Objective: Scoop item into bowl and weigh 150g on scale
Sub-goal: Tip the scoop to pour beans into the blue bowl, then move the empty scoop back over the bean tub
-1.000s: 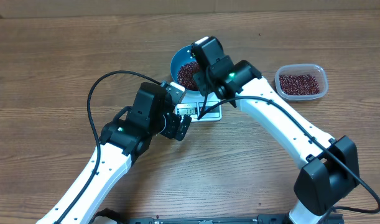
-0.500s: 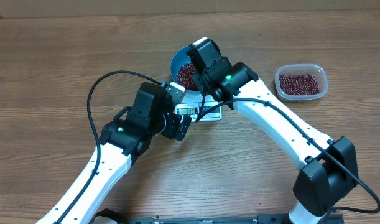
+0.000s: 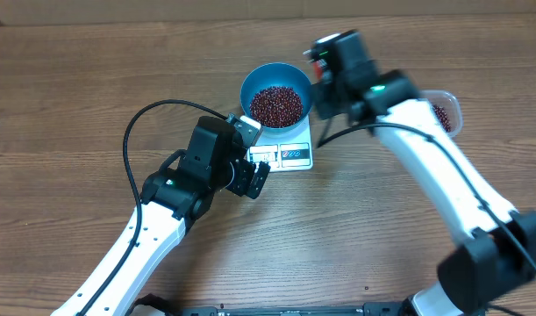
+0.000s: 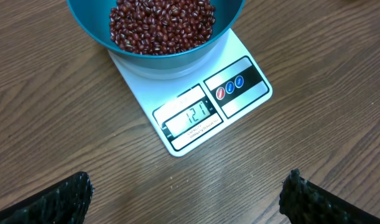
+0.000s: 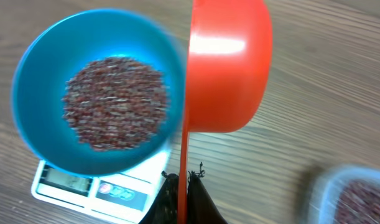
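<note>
On my screens the bowl (image 3: 248,83) reads a plain, deep teal-blue, and the beans (image 3: 276,105) in it are dark red-brown with pale flecks. The scale (image 4: 252,93) is white; its display (image 4: 190,116) is pale with dark digits, beside a black panel (image 4: 236,82) with one red and two blue dots. The scoop (image 5: 230,68) is glossy orange-red. I see a brown wood-grain table (image 3: 75,79) and white arms (image 3: 425,167) with black joints.
</note>
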`<control>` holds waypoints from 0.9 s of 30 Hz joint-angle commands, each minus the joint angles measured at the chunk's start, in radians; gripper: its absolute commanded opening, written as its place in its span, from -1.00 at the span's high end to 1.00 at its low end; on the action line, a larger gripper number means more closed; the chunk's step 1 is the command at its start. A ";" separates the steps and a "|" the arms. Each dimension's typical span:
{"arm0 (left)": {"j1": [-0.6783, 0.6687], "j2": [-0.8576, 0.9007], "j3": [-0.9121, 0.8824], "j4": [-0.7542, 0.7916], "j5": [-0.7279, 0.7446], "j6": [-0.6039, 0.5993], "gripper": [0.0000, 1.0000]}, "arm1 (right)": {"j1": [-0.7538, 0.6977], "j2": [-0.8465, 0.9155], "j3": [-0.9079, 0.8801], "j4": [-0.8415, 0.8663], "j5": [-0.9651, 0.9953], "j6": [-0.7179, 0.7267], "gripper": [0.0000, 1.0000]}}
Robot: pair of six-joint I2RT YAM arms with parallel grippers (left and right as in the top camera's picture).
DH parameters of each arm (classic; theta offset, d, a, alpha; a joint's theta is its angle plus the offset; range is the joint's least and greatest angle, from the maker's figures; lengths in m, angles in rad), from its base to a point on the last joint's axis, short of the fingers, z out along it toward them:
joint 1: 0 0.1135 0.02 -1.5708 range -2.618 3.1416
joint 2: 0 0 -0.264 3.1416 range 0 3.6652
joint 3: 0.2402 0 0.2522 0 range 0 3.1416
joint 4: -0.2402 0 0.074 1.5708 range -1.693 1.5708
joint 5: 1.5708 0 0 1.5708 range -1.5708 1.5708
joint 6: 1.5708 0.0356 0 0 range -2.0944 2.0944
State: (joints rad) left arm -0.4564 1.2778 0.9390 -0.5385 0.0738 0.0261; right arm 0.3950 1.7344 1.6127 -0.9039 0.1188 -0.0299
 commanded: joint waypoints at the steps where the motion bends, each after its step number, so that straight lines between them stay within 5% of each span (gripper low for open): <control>1: 0.005 0.005 -0.003 0.000 -0.006 0.004 -0.99 | -0.106 -0.092 0.046 -0.042 -0.035 -0.002 0.92; 12: 0.005 0.005 -0.003 0.000 -0.006 0.004 -0.99 | -0.478 -0.049 0.024 -0.231 -0.032 -0.066 0.93; 22: 0.005 0.005 -0.003 0.000 -0.006 0.004 -0.99 | -0.535 0.101 0.024 -0.277 -0.031 -0.310 0.93; 27: 0.005 0.005 -0.003 0.000 -0.006 0.004 -0.99 | -0.535 0.126 0.024 -0.284 -0.031 -0.319 0.93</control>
State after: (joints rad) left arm -0.4564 1.2778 0.9390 -0.5385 0.0738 0.0261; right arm -0.1360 1.8587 1.6379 -1.1866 0.0925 -0.3019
